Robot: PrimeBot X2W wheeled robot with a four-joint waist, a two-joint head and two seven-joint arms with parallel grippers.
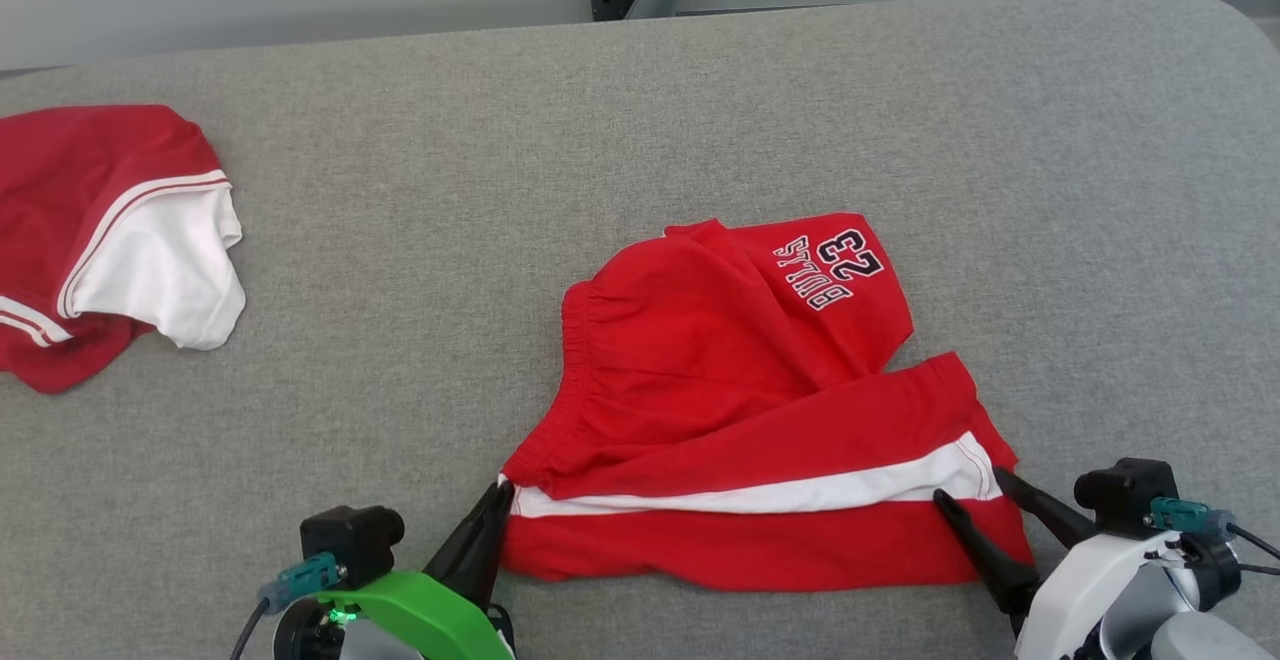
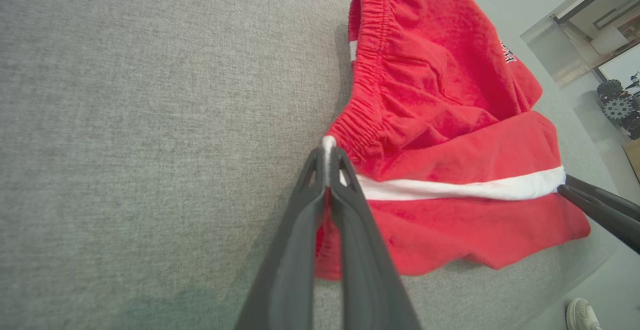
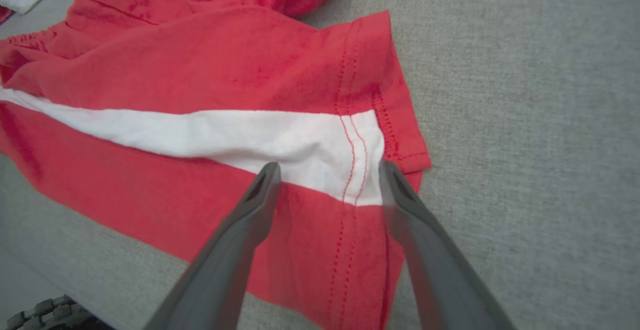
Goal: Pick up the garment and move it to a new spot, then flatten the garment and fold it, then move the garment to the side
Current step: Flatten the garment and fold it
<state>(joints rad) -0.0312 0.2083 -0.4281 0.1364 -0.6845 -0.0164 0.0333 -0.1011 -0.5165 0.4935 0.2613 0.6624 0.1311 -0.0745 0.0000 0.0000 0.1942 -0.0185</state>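
While looking down from the head, finding the garment (image 1: 740,410) lying on the grey worktop (image 1: 700,120), near its front edge, half folded over itself with the printed leg turned up behind. Pinching the left end of the white stripe (image 1: 760,493) with the left claw (image 1: 503,488), fully closed on the cloth. Hovering at the right end with the right claw (image 1: 968,483), spread wide and holding nothing. Probably taking both ends of one edge in order to stretch the garment and lay it flat.

Passing to the left wrist view: gripping just where the stripe is meeting the elastic waistband (image 2: 367,105), a thick corner, probably chosen for not slipping. Noticing also the other claw's dark fingers touching the far end of the stripe.

Passing to the right wrist view: straddling the stitched hem (image 3: 385,85), one fingertip over the stripe, the other at the outer edge of the cloth; not closing, so judging this grasp as not yet made.

Counting: two claws, one closed and one open; two pieces of clothing, the task's one in the middle and a second garment (image 1: 100,230), red and white, lying well apart at the far left.
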